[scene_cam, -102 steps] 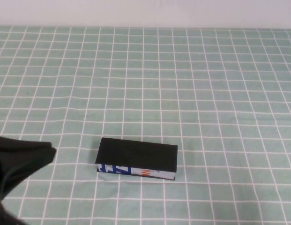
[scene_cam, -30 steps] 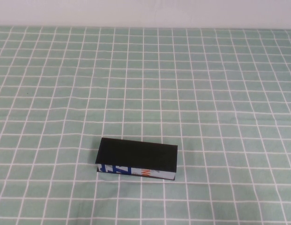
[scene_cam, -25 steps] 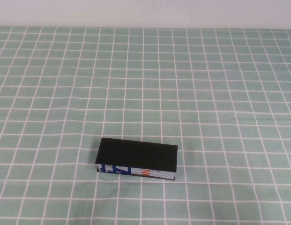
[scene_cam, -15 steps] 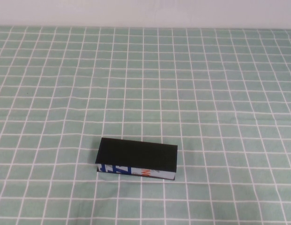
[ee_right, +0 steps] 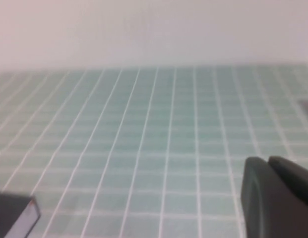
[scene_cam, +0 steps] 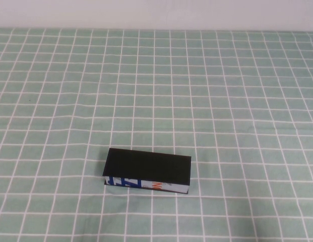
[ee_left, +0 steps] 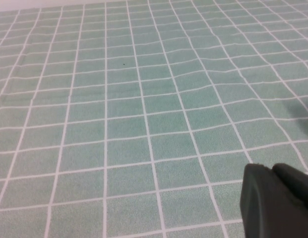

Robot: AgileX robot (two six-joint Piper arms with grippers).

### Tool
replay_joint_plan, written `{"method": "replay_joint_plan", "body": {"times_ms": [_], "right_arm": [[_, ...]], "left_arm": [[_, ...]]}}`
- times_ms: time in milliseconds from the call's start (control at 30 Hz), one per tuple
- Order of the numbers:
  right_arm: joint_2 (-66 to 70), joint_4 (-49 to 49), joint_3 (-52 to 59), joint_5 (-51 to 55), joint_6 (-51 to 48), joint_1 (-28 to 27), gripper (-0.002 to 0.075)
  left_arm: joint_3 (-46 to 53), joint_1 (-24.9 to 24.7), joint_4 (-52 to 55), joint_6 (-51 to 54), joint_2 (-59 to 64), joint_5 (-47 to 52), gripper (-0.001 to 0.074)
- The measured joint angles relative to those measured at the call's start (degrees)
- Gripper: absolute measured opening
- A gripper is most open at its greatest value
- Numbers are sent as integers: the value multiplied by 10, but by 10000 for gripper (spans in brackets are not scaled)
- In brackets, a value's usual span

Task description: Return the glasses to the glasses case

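Note:
The glasses case (scene_cam: 147, 170) lies closed on the green checked cloth, near the front middle, with its black lid on top and its white printed edge facing me. One corner of it shows in the right wrist view (ee_right: 15, 214). The glasses are out of view. Neither arm shows in the high view. My left gripper (ee_left: 272, 169) hovers over bare cloth with its fingers together and nothing between them. My right gripper (ee_right: 268, 161) is also shut and empty, some way from the case.
The green cloth with white grid lines (scene_cam: 222, 101) covers the whole table. A pale wall (scene_cam: 156, 12) runs along the far edge.
The left arm, seen at the high view's lower left 3.4 s ago, has drawn back out of that view. The case has not moved.

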Motion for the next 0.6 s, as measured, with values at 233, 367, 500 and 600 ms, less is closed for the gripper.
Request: {"method": "replay_joint_plan", "body": {"times_ms": [233, 367, 500, 600], "right_arm": [[-35, -1, 63, -18, 0, -30, -13], [-35, -1, 122, -57, 0, -30, -13], [-36, -13, 130, -40, 0, -30, -13], [-37, -16, 131, -9, 0, -29, -13]], "left_arm": [[0, 0, 0, 0, -1, 0, -4], [0, 0, 0, 0, -1, 0, -4], [0, 0, 0, 0, -1, 0, -4], [0, 0, 0, 0, -1, 0, -4]]}}
